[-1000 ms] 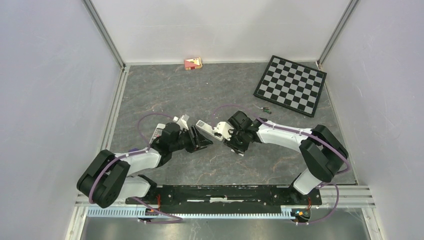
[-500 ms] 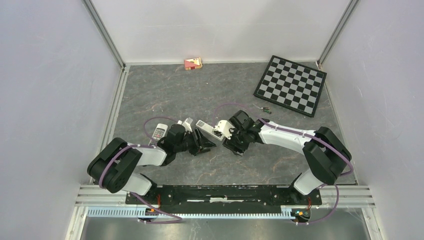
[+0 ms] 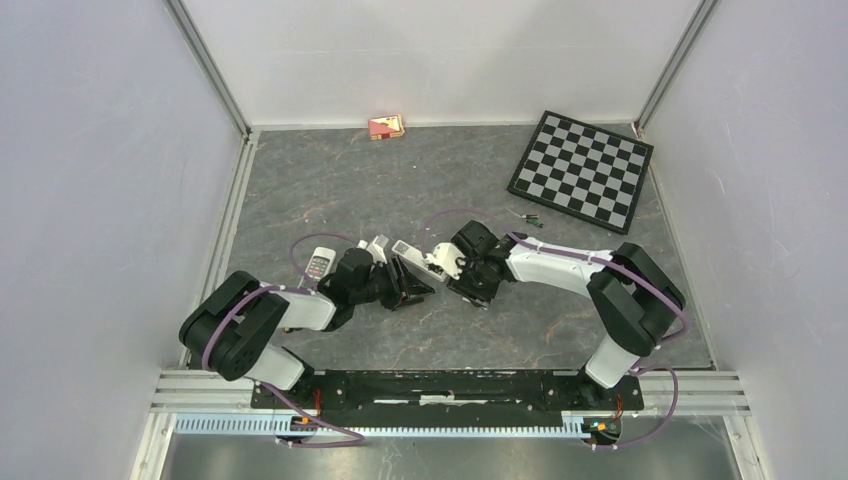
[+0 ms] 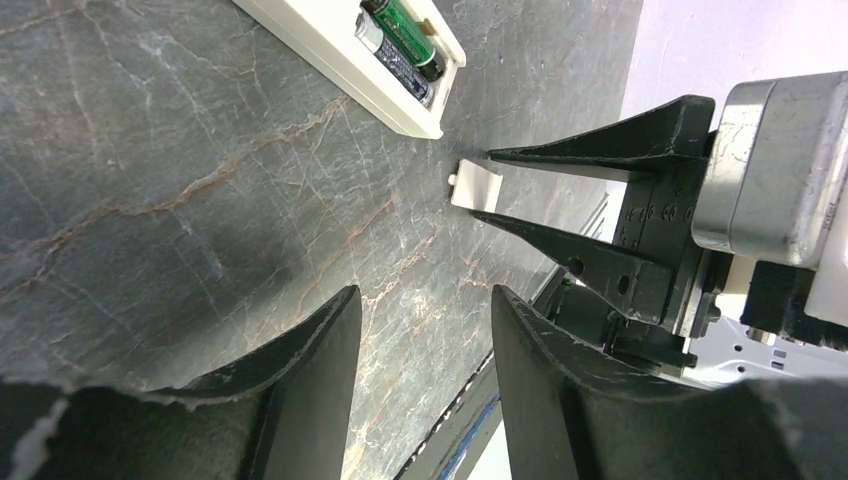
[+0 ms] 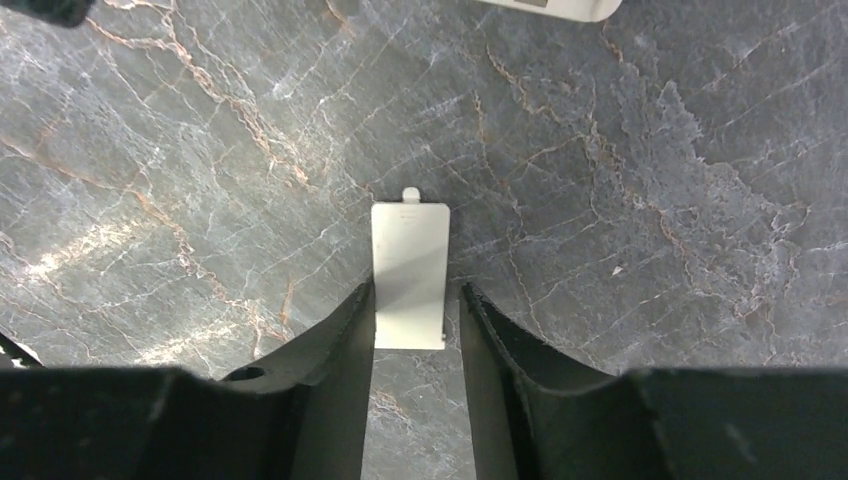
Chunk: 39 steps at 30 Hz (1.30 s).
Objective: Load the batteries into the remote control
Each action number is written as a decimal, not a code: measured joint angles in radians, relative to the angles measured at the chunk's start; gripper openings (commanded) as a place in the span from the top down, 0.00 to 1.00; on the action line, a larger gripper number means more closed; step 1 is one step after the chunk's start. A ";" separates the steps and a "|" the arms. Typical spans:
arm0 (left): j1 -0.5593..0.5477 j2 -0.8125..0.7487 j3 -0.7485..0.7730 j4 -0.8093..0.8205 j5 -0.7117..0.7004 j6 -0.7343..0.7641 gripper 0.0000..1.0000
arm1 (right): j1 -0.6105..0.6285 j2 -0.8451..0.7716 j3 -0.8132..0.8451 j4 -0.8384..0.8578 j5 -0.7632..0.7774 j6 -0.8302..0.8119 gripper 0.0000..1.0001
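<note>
A white remote [image 4: 335, 45] lies back-up with its compartment open. Two batteries [image 4: 400, 45], one green and one blue-silver, sit inside it. It also shows in the top view [image 3: 408, 256]. The white battery cover [image 5: 410, 265] lies flat on the table. My right gripper [image 5: 415, 287] is open and narrowly astride the cover's near end, with a slim gap at the right finger. The left wrist view shows this too [image 4: 475, 187]. My left gripper [image 4: 424, 292] is open and empty, low over the table and facing the remote. Loose batteries [image 3: 527, 218] lie by the chessboard.
A second white remote [image 3: 318, 265] with buttons lies left of the left wrist. A chessboard [image 3: 582, 170] sits at the back right. A small red and yellow box [image 3: 386, 126] is by the back wall. Metal rails run along the left edge.
The left arm has folded in, which uncovers more of the second remote. Its gripper stays near the open remote. The right gripper has barely moved.
</note>
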 measured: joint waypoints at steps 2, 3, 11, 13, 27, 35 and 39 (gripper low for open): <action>0.000 0.007 0.002 0.009 0.001 -0.001 0.44 | 0.000 0.008 0.008 -0.006 0.008 -0.002 0.67; 0.000 0.011 0.002 0.015 0.002 -0.001 0.44 | 0.000 0.012 0.013 -0.008 0.010 -0.001 0.69; -0.008 0.055 0.003 0.082 0.026 -0.029 0.47 | 0.000 0.012 0.014 0.002 0.013 0.002 0.75; -0.012 0.073 0.004 0.104 0.027 -0.040 0.48 | 0.000 0.000 0.001 0.017 0.006 0.002 0.74; -0.055 0.161 0.037 0.186 0.032 -0.093 0.49 | 0.000 -0.110 -0.058 0.058 -0.045 0.001 0.69; -0.088 0.206 0.077 0.191 0.026 -0.118 0.50 | 0.000 -0.135 -0.063 0.086 -0.090 0.002 0.69; -0.109 0.234 0.097 0.199 0.021 -0.138 0.50 | 0.000 -0.145 -0.069 0.114 -0.126 0.004 0.69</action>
